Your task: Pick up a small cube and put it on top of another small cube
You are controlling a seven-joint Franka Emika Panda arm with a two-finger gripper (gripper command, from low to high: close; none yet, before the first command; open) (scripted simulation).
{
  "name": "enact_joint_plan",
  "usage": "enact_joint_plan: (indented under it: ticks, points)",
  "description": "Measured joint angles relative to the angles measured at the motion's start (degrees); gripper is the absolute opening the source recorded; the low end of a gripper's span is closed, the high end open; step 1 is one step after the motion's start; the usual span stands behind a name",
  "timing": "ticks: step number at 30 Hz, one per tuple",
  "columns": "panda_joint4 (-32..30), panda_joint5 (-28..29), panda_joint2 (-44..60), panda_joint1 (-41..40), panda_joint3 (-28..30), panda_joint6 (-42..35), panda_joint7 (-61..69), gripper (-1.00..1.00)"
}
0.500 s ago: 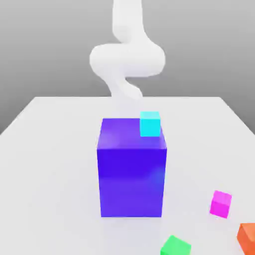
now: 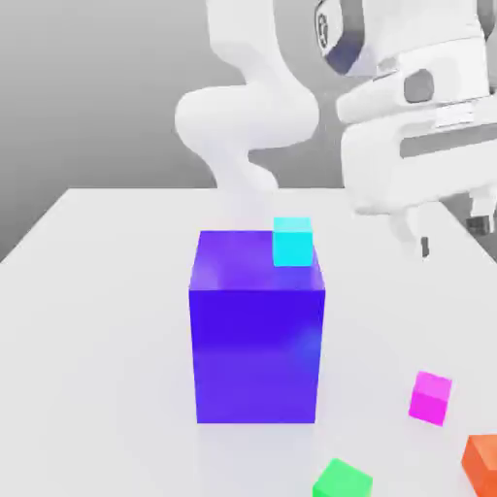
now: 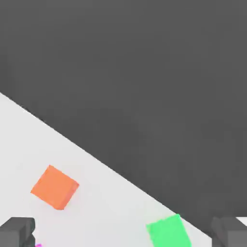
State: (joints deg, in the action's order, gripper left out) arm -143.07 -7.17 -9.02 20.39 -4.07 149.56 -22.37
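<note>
The pincer (image 2: pixel 452 236) hangs in the air at the exterior view's right, above the table (image 2: pixel 107 330), tilted a little, its two fingers spread apart with nothing between them. In the hand view, too, the tips stand wide open on opposite sides.

The small magenta-pink cube (image 2: pixel 430 398) rests on the table, below the pincer in the exterior view and well apart from it; neither finger touches it. It sits turned at a slight angle. In the hand view a sliver of it shows right next to one of the fingertips (image 3: pixel 17 232), though there is clear height between them.

Near the magenta-pink cube, closer to the exterior view's camera, lies the orange cube (image 2: pixel 481 464), partly cut off by the picture's edge. The green cube (image 2: pixel 343 480) lies on the table too, farther toward the exterior view's left. The big blue-violet block (image 2: pixel 256 340) stands upright on the table, to the exterior view's left of the magenta-pink cube, and a small cyan cube (image 2: pixel 292 243) appears at its top.
</note>
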Motion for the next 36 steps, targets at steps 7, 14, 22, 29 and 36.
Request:
enact_joint_plan:
  ticks: [7,14,22,29,36]
  points:
    - [-4.6,6.1,14.4,6.7,-2.8,7.3,2.9,0.0]
    - [-4.1,12.9,28.9,10.8,0.3,17.5,0.3,0.0]
    - [-3.8,13.4,30.5,11.2,0.7,18.7,-0.1,-1.0]
    - [-4.7,9.7,19.9,8.4,-0.9,9.0,3.0,-1.0]
    - [3.2,7.0,20.7,1.4,3.9,1.9,6.6,-1.0]
